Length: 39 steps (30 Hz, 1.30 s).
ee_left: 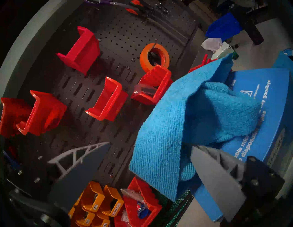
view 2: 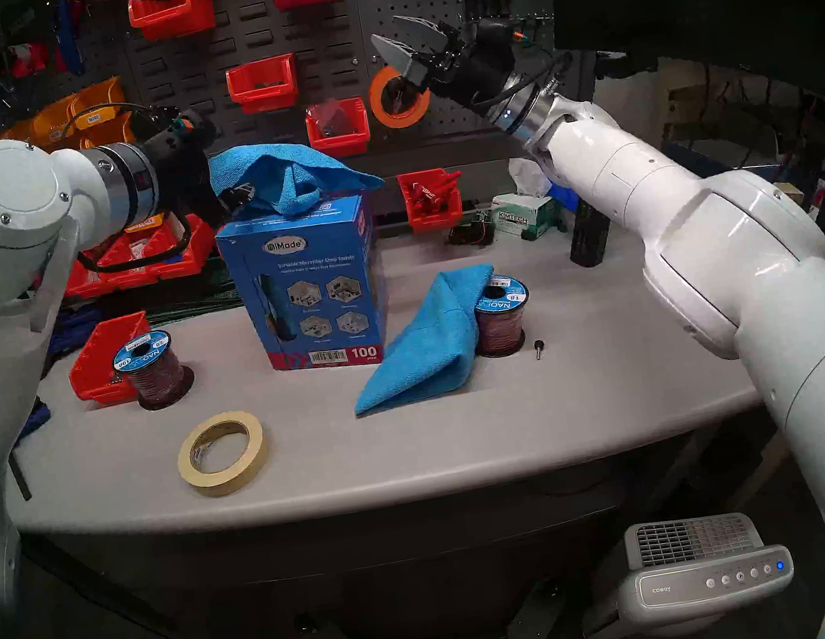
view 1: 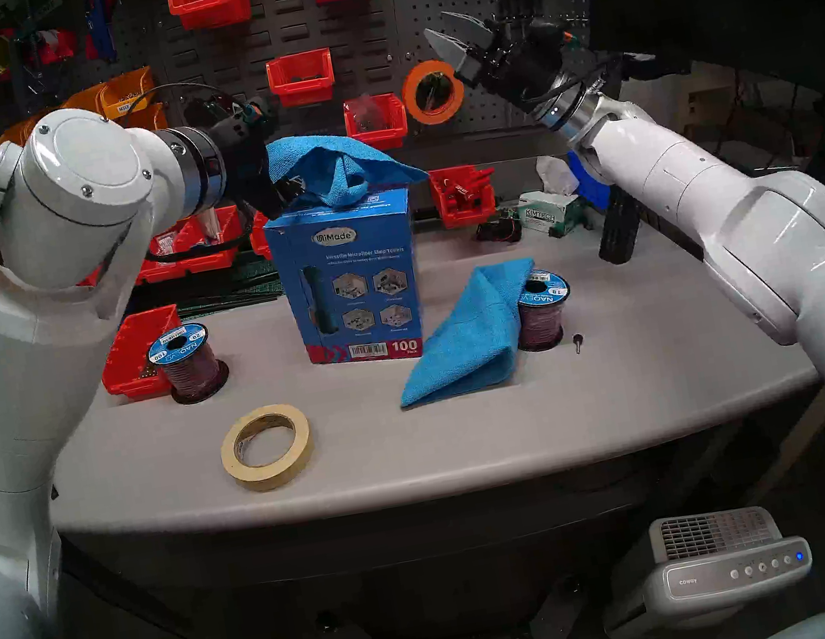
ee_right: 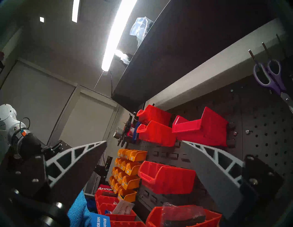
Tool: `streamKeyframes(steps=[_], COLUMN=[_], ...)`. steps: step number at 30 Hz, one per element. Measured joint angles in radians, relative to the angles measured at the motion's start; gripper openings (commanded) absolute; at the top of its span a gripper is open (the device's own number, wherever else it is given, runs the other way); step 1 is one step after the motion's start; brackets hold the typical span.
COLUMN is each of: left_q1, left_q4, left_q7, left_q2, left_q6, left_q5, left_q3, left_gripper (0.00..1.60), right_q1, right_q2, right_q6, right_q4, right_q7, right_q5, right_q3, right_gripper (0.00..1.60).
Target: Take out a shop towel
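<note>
A bright blue shop towel (view 1: 329, 161) (view 2: 276, 170) sticks up out of the top of the blue carton (view 1: 354, 277) and drapes over it. My left gripper (view 1: 287, 185) is at the carton's top left, at the towel's left edge. In the left wrist view my left gripper (ee_left: 150, 145) is open, its fingers wide apart; the towel (ee_left: 166, 126) hangs between them and shows behind the finger nearer the carton (ee_left: 261, 103). A second blue towel (view 1: 468, 339) lies folded on the table, right of the carton. My right gripper (view 1: 441, 31) (ee_right: 143, 142) is open, empty and raised by the pegboard.
The second towel leans on a wire spool (view 1: 542, 311). Another spool (view 1: 186, 362) and a red bin (view 1: 139, 356) stand left of the carton. A masking tape roll (view 1: 266, 446) lies near the front. A Kimtech carton (view 1: 545, 215) stands at the back right. Red bins and an orange tape roll (view 1: 432, 90) hang on the pegboard.
</note>
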Motion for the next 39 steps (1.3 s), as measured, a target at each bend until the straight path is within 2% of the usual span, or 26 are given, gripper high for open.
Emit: streamKeyframes(steps=[8, 11, 25, 35, 37, 39], left_q1=[0.046, 0.048, 0.056, 0.169, 0.181, 0.222], left_q4=[-0.054, -0.088, -0.225, -0.245, -0.245, -0.245], left_q7=[0.061, 0.078, 0.152, 0.244, 0.253, 0.29], left_q2=[-0.044, -0.085, -0.226, -0.348, -0.357, -0.392], left_q6=[0.03, 0.031, 0.031, 0.031, 0.031, 0.032], left_q5=[0.001, -0.021, -0.103, -0.154, -0.159, -0.181], left_q3=[-0.059, -0.105, -0.244, -0.34, -0.345, -0.355], left_gripper=[1.6, 1.6, 1.6, 1.6, 1.6, 1.6], right_q1=[-0.011, -0.017, -0.046, -0.07, -0.072, -0.079], right_q2=[-0.006, -0.007, -0.001, -0.013, -0.014, -0.018], right_q6=[-0.071, -0.104, -0.213, -0.319, -0.331, -0.378], right_q4=[0.003, 0.005, 0.015, 0.005, 0.003, -0.006], right_q7=[-0.031, -0.065, -0.174, -0.283, -0.295, -0.342], right_q5=[0.0, 0.0, 0.001, -0.002, -0.002, -0.007], right_q3=[0.005, 0.008, 0.017, 0.016, 0.016, 0.015], right_gripper=[1.6, 1.6, 1.6, 1.6, 1.6, 1.6])
